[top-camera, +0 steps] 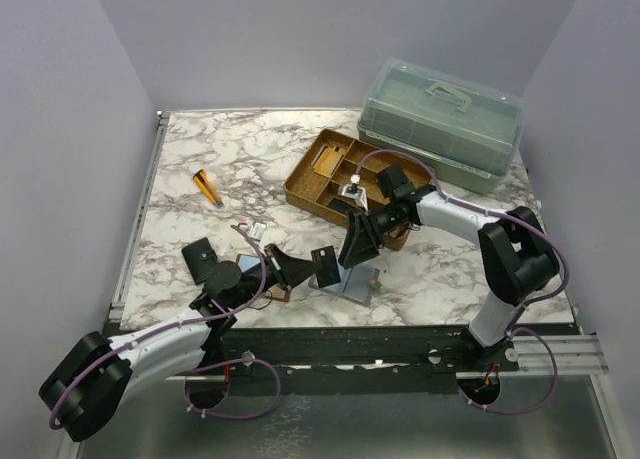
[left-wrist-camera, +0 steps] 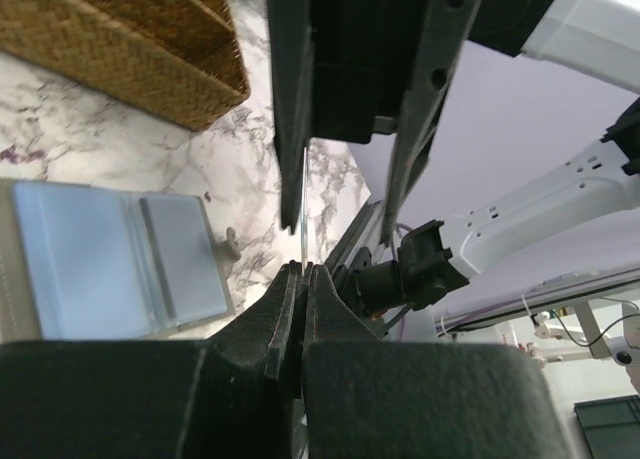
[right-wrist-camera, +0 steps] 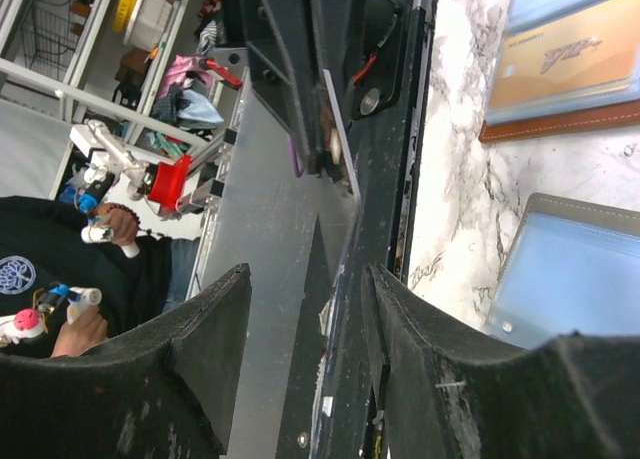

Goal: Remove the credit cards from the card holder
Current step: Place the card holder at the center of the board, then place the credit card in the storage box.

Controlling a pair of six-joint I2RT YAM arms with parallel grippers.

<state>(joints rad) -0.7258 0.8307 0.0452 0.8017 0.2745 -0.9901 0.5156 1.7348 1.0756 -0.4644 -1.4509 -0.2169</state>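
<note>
Two containers stand toward the far right of the counter (top-camera: 200,139). One is a grey-green lidded box (top-camera: 440,124) with a handle, closed, in the far right corner; what is inside cannot be made out through the lid. The other is a brown woven tray (top-camera: 310,204) just in front of it, split into several compartments. A far compartment holds a flat tan piece.

The card holder (right-wrist-camera: 560,69) lies open near the counter's near edge, left of centre. It shows one tan-orange and one blue panel inside a reddish-brown border. Just beside it on the right lies one blue-grey folder (right-wrist-camera: 575,269), also open. One black case (top-camera: 200,254) sits toward the near left, and one orange-and-black pen (top-camera: 207,187) lies farther back on the left.

The left fingers (left-wrist-camera: 302,284) are pressed together on one thin card (left-wrist-camera: 302,204), held on edge above the counter. The right fingers (right-wrist-camera: 308,279) stand apart, one on each side of that card's upper part, clamping nothing. In the top view the left arm covers much of the card holder, and the right arm crosses the tray's near edge.
</note>
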